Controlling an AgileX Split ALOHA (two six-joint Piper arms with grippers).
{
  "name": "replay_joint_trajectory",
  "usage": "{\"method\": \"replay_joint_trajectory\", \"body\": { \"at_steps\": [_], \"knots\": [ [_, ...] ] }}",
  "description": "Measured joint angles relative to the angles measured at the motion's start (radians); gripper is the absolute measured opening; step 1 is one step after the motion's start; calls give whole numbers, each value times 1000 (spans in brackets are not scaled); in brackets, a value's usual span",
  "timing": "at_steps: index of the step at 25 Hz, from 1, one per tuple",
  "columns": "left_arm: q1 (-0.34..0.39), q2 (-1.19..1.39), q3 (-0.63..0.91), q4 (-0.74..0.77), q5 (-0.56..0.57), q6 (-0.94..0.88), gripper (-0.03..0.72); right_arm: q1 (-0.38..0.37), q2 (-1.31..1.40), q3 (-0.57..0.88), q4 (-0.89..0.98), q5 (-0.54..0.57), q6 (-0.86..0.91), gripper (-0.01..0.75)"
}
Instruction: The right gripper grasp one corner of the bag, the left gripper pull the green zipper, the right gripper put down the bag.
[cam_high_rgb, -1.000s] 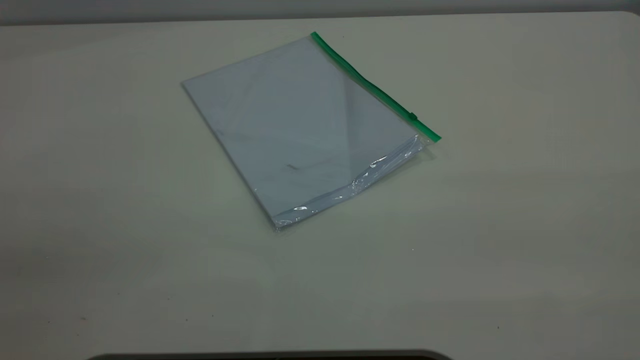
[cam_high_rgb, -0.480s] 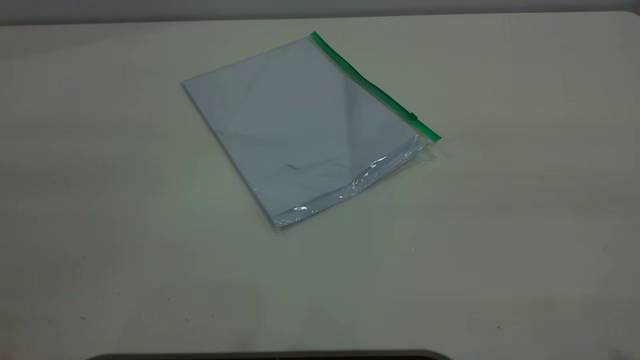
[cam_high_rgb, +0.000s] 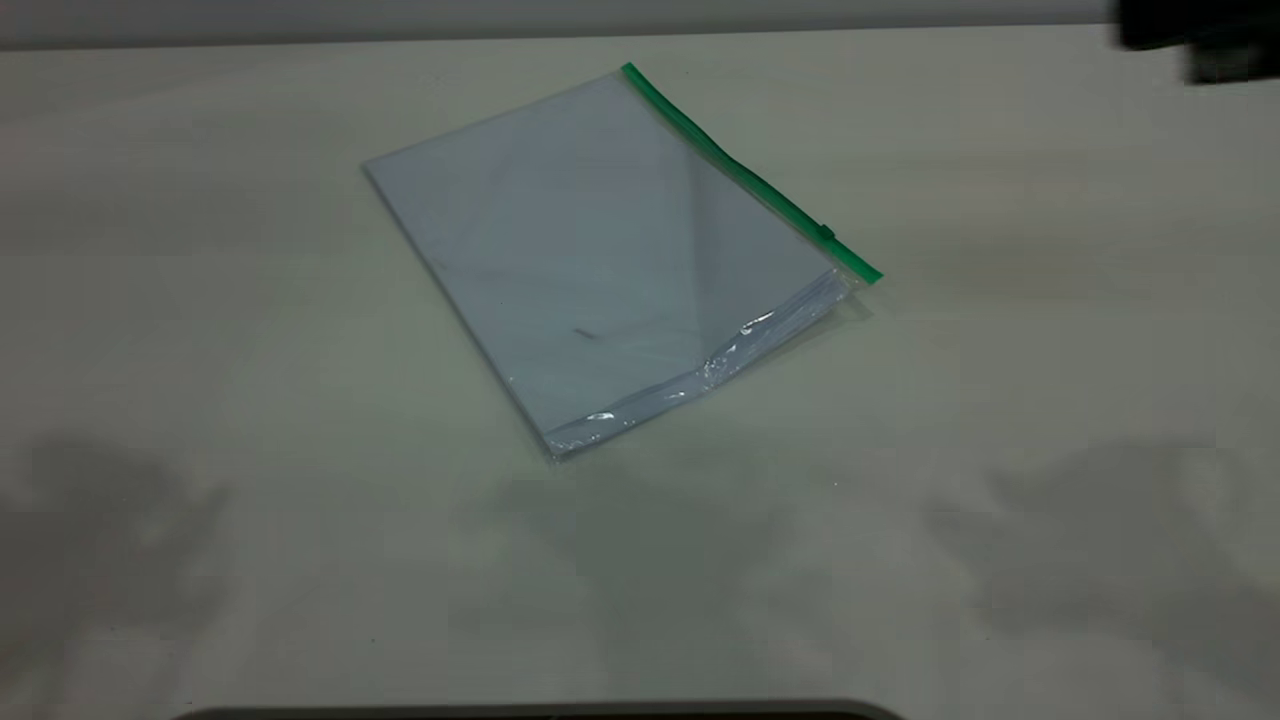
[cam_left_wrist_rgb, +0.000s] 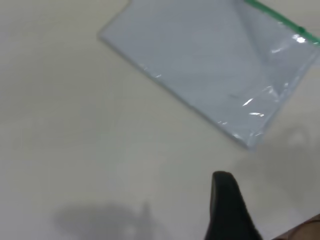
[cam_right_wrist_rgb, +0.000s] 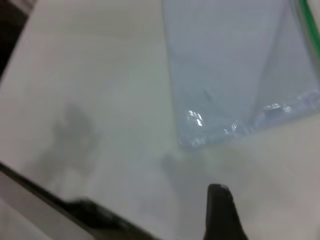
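The bag (cam_high_rgb: 600, 260) lies flat on the table, a clear pouch with white paper inside. The green zipper (cam_high_rgb: 745, 175) runs along its far right edge, with the slider tab (cam_high_rgb: 826, 232) near the right end. A dark blurred part of the right arm (cam_high_rgb: 1200, 40) shows at the top right corner, far from the bag. My left gripper (cam_left_wrist_rgb: 227, 205) hangs above bare table, short of the bag (cam_left_wrist_rgb: 210, 65) and its zipper (cam_left_wrist_rgb: 280, 20). My right gripper (cam_right_wrist_rgb: 220, 210) is also above bare table, a little short of the bag's near corner (cam_right_wrist_rgb: 195, 137). Neither touches the bag.
The pale table (cam_high_rgb: 200, 350) carries only the bag. Soft arm shadows (cam_high_rgb: 1100, 540) lie on its front part at left, middle and right. A dark curved edge (cam_high_rgb: 540, 710) runs along the front. The table's dark edge (cam_right_wrist_rgb: 60, 200) shows in the right wrist view.
A dark part of the right arm has entered at the top right, and arm shadows have appeared on the front of the table. The bag has not moved.
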Motion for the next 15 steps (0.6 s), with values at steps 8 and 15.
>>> {"method": "replay_joint_trajectory", "body": {
  "at_steps": [8, 15],
  "knots": [
    [0, 159, -64, -124, -13, 104, 497, 0, 475, -88, 366, 13, -348, 512],
    [0, 213, -71, -129, -24, 113, 497, 0, 825, -336, 378, 34, -356, 512]
  ]
}}
